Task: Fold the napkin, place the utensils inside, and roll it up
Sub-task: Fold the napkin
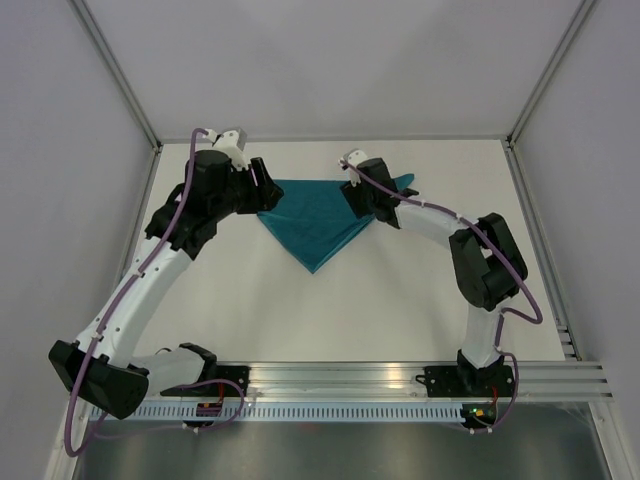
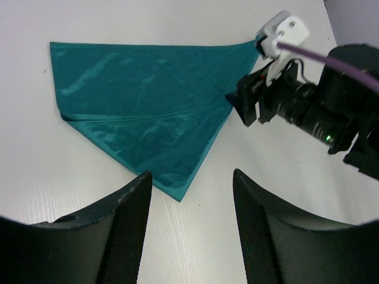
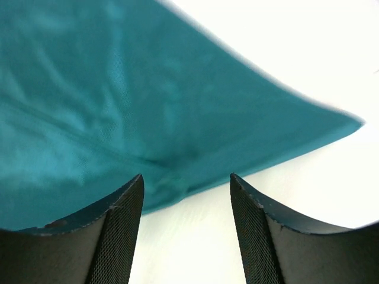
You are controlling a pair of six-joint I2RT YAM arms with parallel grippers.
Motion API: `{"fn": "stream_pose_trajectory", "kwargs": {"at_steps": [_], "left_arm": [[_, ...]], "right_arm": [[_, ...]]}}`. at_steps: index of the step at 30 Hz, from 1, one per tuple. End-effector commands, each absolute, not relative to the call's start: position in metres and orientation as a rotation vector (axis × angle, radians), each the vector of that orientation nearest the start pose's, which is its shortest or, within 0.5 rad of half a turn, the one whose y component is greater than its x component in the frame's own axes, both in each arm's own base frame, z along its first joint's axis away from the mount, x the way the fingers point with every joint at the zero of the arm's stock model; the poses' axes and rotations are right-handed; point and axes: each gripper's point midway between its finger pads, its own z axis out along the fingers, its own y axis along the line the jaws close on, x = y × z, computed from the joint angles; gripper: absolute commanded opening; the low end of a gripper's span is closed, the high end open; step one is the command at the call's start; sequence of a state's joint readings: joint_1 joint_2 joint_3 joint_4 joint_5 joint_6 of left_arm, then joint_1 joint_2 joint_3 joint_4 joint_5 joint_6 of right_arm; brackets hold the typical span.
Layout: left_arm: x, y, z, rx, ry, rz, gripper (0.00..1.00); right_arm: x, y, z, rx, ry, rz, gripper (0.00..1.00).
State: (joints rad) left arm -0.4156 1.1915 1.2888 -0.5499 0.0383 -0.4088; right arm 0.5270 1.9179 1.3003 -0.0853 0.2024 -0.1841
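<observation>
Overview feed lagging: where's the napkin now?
Top view: napkin lies folded into a triangle at the table's far middle, between the left claw and right claw.

We find the napkin (image 1: 315, 225) lying on the table (image 1: 330, 320), toward the far middle, with one corner pointing at the arm bases. The left hand (image 1: 262, 195) sits at its left corner and the right hand (image 1: 365, 205) over its right edge.

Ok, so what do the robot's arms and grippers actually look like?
The left arm and right arm have white links with bulky black joints; a purple cable runs along each. The left gripper and right gripper each have two curved black fingers with mesh-textured inner faces.
</observation>
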Motion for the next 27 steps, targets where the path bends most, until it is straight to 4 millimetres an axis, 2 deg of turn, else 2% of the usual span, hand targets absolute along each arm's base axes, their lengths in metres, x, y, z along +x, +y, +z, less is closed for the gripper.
{"fn": "stream_pose_trajectory", "kwargs": {"at_steps": [1,2,3,4,5,6,8,9,11,12,14,15,19,27], "left_arm": [[0.329,-0.178,0.303,0.013,2.045,-0.621,0.63],[0.329,-0.179,0.302,0.014,2.047,-0.624,0.63],[0.330,-0.179,0.301,0.013,2.043,-0.628,0.63],[0.330,-0.180,0.296,0.010,2.051,-0.628,0.63],[0.329,-0.180,0.295,0.010,2.051,-0.635,0.62],[0.330,-0.182,0.293,0.011,2.051,-0.640,0.63],[0.331,-0.184,0.288,0.008,2.057,-0.651,0.63],[0.331,-0.185,0.286,0.010,2.057,-0.657,0.63],[0.332,-0.187,0.282,0.009,2.064,-0.664,0.63],[0.333,-0.187,0.281,0.010,2.065,-0.665,0.63],[0.334,-0.189,0.279,0.013,2.066,-0.671,0.63],[0.333,-0.190,0.279,0.013,2.067,-0.675,0.63],[0.334,-0.190,0.274,0.014,2.075,-0.672,0.63],[0.335,-0.190,0.269,0.014,2.078,-0.671,0.63]], "right_arm": [[0.481,0.207,0.114,-0.550,2.176,0.050,0.66],[0.489,0.202,0.124,-0.510,2.192,0.078,0.67],[0.501,0.181,0.118,-0.402,2.239,0.103,0.67],[0.506,0.178,0.118,-0.388,2.258,0.164,0.67],[0.514,0.170,0.126,-0.311,2.278,0.211,0.67],[0.525,0.144,0.115,-0.226,2.319,0.233,0.67],[0.536,0.134,0.119,-0.101,2.344,0.377,0.66],[0.543,0.110,0.106,-0.017,2.377,0.404,0.66],[0.550,0.101,0.107,0.076,2.387,0.515,0.65],[0.555,0.085,0.096,0.138,2.400,0.536,0.65],[0.560,0.079,0.093,0.200,2.399,0.592,0.65],[0.562,0.066,0.088,0.240,2.401,0.619,0.65],[0.564,0.060,0.078,0.313,2.396,0.694,0.65],[0.560,0.066,0.056,0.478,2.399,0.843,0.66]]}}
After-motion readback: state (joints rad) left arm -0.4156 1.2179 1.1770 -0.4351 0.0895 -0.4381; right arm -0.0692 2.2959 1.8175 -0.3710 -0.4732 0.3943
